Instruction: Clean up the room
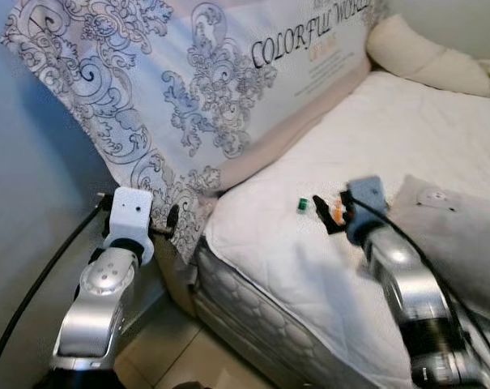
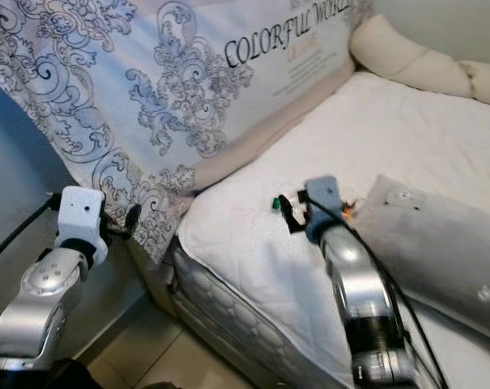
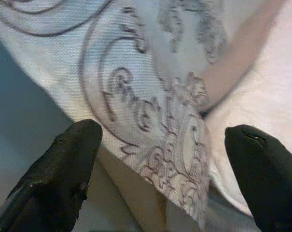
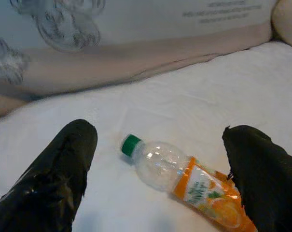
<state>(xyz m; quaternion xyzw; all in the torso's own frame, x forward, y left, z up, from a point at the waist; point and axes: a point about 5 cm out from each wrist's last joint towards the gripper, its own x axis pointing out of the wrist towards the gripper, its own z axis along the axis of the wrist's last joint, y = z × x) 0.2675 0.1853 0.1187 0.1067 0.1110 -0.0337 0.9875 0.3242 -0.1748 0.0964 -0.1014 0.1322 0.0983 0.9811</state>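
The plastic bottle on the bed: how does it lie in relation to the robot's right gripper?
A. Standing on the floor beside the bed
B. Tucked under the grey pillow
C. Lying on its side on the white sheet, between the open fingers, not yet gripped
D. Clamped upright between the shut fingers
C. The plastic bottle lies on its side on the white sheet, and the right gripper has its fingers spread wide on either side without touching it.

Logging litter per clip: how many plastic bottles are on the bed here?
1: an empty bottle with a green cap, lying on its side on the white mattress between the open right gripper's fingers. Others may be hidden.
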